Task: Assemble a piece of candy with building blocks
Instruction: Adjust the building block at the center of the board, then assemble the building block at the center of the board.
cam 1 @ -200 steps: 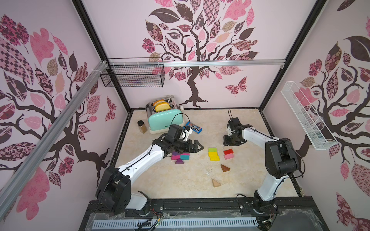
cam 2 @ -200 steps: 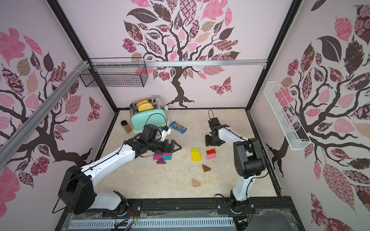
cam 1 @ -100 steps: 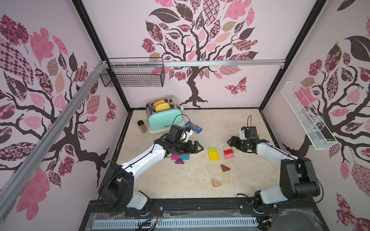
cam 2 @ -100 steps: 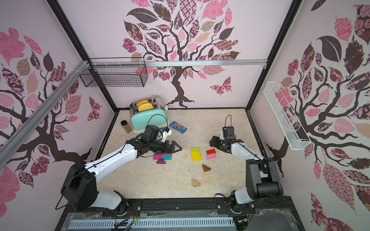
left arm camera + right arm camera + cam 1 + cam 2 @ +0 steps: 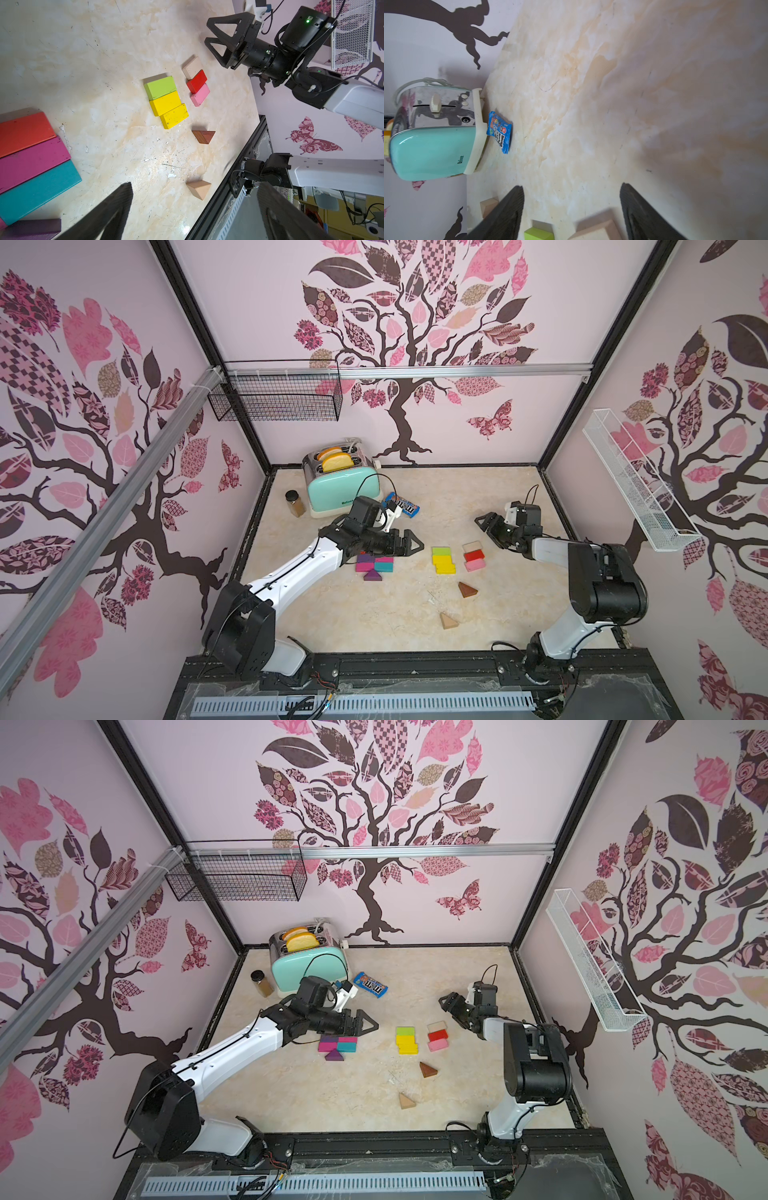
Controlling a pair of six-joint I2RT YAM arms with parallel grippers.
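The building blocks lie flat on the marble floor in three groups. A red, purple, magenta and teal cluster (image 5: pixel 374 562) with a purple triangle (image 5: pixel 372 576) lies under my left gripper (image 5: pixel 411 545), which is open and empty. In the middle are a green block (image 5: pixel 440 551) and yellow blocks (image 5: pixel 444 565). Beside them are tan (image 5: pixel 471 546), red (image 5: pixel 473 556) and pink (image 5: pixel 475 565) blocks. My right gripper (image 5: pixel 484 524) hovers open and empty just behind the tan block (image 5: pixel 596 230). A brown triangle (image 5: pixel 467 590) and a tan triangle (image 5: pixel 448 620) lie nearer the front.
A mint toaster (image 5: pixel 343 485) with toast stands at the back left, with a brown jar (image 5: pixel 295 503) to its left and a blue candy packet (image 5: pixel 401 506) to its right. A black wire basket (image 5: pixel 276 396) and a white wire shelf (image 5: pixel 636 485) hang on the walls.
My right gripper has opened wider and tipped from pointing down to pointing left over the floor, and its arm has shifted. The left arm has barely moved.
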